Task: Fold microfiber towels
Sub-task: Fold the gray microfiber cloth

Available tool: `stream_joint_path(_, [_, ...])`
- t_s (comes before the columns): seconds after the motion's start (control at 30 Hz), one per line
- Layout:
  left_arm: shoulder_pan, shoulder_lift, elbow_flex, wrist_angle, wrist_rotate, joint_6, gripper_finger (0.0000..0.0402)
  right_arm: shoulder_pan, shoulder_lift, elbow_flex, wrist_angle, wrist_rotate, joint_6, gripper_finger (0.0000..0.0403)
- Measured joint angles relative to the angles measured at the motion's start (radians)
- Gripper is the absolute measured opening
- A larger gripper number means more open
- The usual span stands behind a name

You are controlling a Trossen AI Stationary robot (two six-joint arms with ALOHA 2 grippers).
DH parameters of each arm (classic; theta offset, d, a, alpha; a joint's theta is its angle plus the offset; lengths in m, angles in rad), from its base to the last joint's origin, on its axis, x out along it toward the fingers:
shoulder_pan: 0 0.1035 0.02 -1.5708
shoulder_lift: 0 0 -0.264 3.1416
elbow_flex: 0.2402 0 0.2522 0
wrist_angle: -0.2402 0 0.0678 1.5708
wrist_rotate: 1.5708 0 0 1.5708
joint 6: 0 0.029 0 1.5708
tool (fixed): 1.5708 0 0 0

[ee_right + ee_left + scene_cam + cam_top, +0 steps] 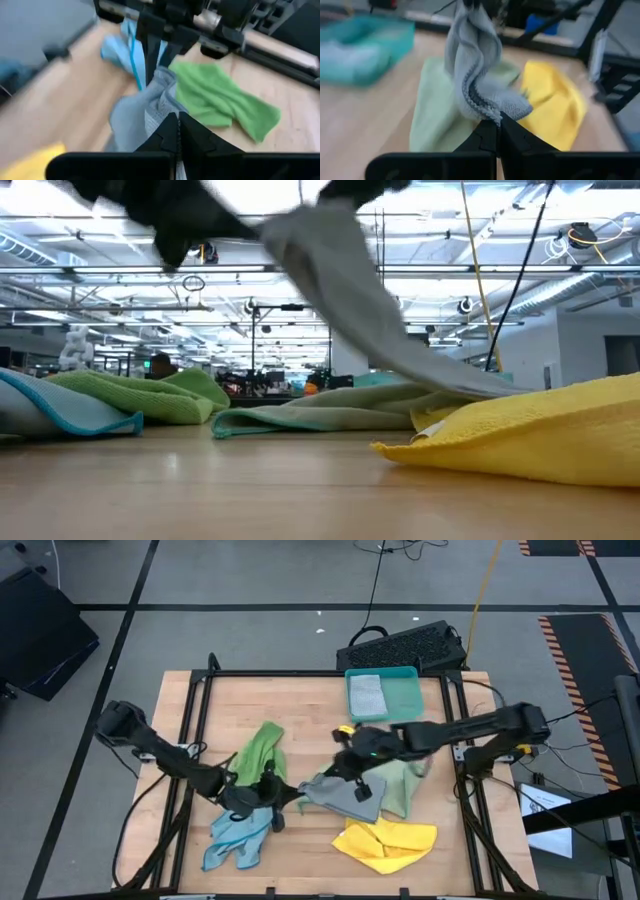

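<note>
A grey microfiber towel [340, 796] hangs bunched between my two grippers above the table's middle. My left gripper [278, 798] is shut on its left end and my right gripper [346, 768] on its far end. In the low view the grey towel [345, 275] slopes down, and its lower edge [470, 385] lies on a pale green towel [405, 785]. A bright green towel [262, 745], a light blue towel [235, 835] and a yellow towel [388, 842] lie rumpled on the wood. My left gripper pinches a hemmed corner of the grey towel [489, 114] between its two fingers, coming nearly level from the table's left. The cloth rises from there in gathered folds toward the other gripper. My right gripper pinches a bunched edge of the grey towel [165, 107] between its two fingers, slanting down from the table's right. The cloth sags slack from there toward the left gripper [155, 47]; one layer or several, I cannot tell.
A teal tray [410, 675] with a folded cloth [367, 693] in it stands at the table's far edge. A black case with a handle lies beyond the table. Black frame rails [200, 710] run along the left and right sides.
</note>
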Motion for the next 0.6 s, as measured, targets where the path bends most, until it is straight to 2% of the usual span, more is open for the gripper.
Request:
stream_joint_path(0.2, [-0.005, -0.001, 0.305, -0.383, 0.073, 0.064, 0.0003, 0.140, -0.117, 0.000, 0.006, 0.099, 0.152, 0.0001])
stream_joint_path(0.33, [-0.027, 0.032, 0.514, -0.650, 0.021, 0.067, 0.0003, 0.228, -0.153, 0.000, -0.002, 0.223, 0.187, 0.0001])
stream_joint_path(0.4, [-0.030, 0.046, 0.615, -0.726, -0.005, 0.080, 0.0003, 0.258, -0.161, 0.000, -0.012, 0.271, 0.198, 0.0001])
stream_joint_path(0.5, [-0.020, 0.057, 0.718, -0.834, -0.021, 0.105, 0.0003, 0.270, -0.161, 0.000, -0.009, 0.288, 0.187, 0.0001])
stream_joint_path(0.6, [0.006, 0.060, 0.741, -0.908, -0.025, 0.110, 0.0004, 0.253, -0.161, 0.000, -0.012, 0.288, 0.161, 0.0001])
